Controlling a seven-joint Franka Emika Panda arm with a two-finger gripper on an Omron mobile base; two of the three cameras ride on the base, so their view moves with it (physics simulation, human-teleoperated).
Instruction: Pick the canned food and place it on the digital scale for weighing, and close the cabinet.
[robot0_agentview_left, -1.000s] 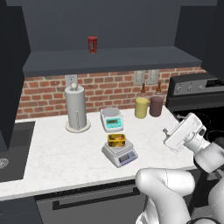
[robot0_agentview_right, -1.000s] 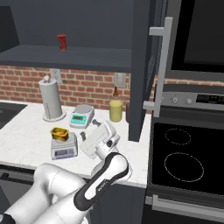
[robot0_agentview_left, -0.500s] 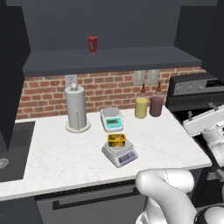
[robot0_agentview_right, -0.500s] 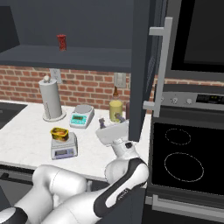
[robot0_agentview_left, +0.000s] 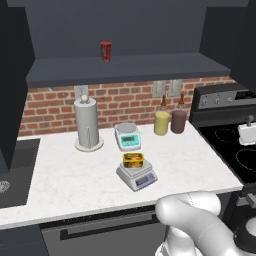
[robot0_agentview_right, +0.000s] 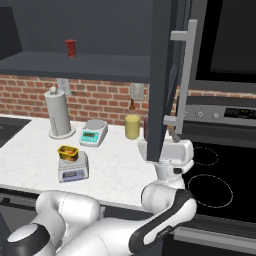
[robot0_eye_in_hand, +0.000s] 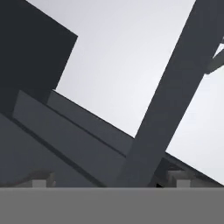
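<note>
Swung away from the bench (robot0_agentview_left: 75, 180) since a second ago, off to the right toward the open door of the large dark grey wall cabinet (robot0_agentview_right: 162, 75) with long vertical silver bar handles; gripper (robot0_agentview_right: 167, 150) now sitting just behind that door's lower edge, jaws spread wide and empty, door edge standing between the fingertips in the hand view. Small low yellow tin of canned food (robot0_agentview_left: 133, 160) already resting on the square platter of the light grey square digital scale (robot0_agentview_left: 137, 175), so weighing step judged done. Closing step in hand. Next: press against the door's outer face and sweep it shut, keeping clear of the handle (robot0_agentview_right: 182, 80). Tall red can (robot0_agentview_left: 105, 50) left on the shelf.
</note>
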